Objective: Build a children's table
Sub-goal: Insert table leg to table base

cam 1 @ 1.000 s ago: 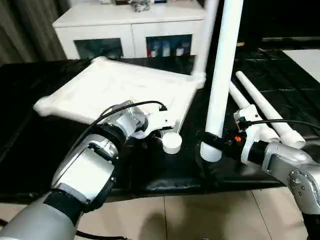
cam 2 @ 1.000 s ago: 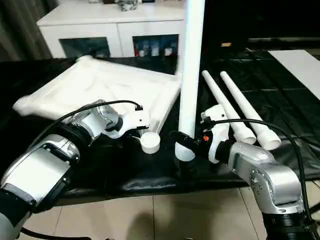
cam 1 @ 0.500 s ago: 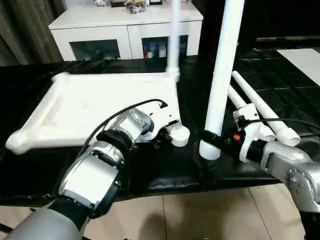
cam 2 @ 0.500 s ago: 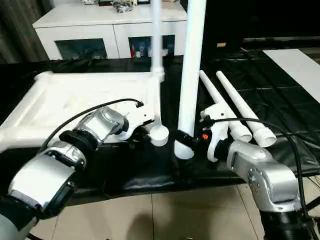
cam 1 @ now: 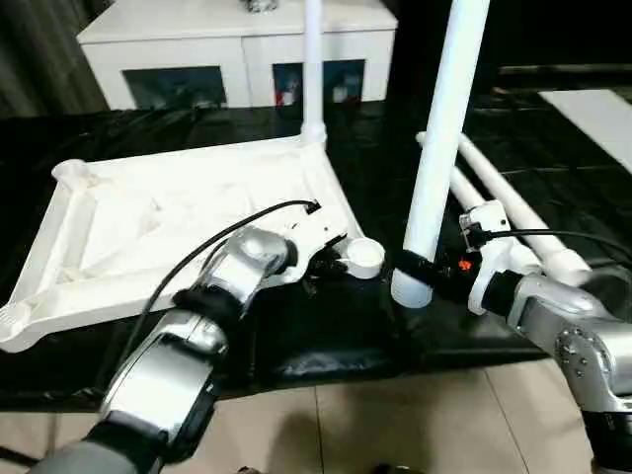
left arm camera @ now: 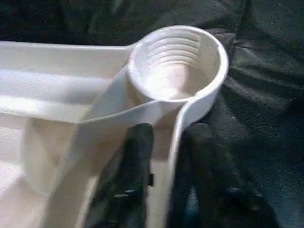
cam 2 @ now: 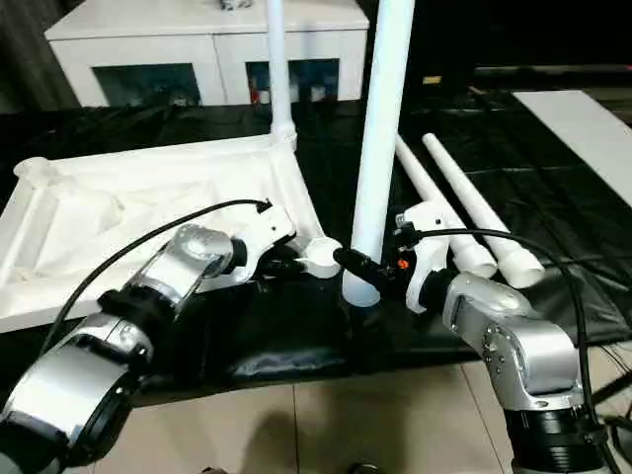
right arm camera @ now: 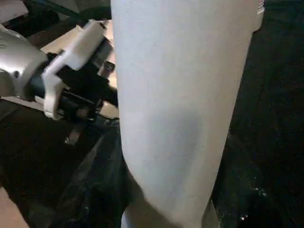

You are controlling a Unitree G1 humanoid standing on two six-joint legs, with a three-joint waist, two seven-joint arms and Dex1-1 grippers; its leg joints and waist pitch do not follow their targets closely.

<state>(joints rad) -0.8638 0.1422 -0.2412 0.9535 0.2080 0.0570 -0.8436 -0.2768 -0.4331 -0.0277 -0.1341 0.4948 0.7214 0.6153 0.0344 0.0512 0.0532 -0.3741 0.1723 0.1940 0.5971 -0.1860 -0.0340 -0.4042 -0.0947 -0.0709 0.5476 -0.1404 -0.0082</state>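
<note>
The white tabletop (cam 1: 178, 217) lies underside up on the black-covered table. One white leg (cam 1: 313, 59) stands upright in its far corner socket. My left gripper (cam 1: 331, 262) is shut on the rim wall just left of the near right corner socket (left arm camera: 175, 61), one black finger (left arm camera: 133, 180) on each side of the wall. My right gripper (cam 1: 415, 269) is shut on the lower end of a second leg (cam 1: 439, 168), held upright just to the right of that empty socket (cam 1: 363, 257). Two more legs (cam 1: 523, 212) lie side by side at the right.
A white cabinet (cam 1: 237, 49) stands behind the table. A flat white board (cam 1: 592, 109) lies at the far right. The table's front edge (cam 1: 326, 380) runs just below both grippers, with tiled floor beneath. Cables trail from both wrists.
The tabletop has swung round with my left gripper on its corner; the empty socket has come right, closer to the held leg. The right arm and its leg have barely moved.
</note>
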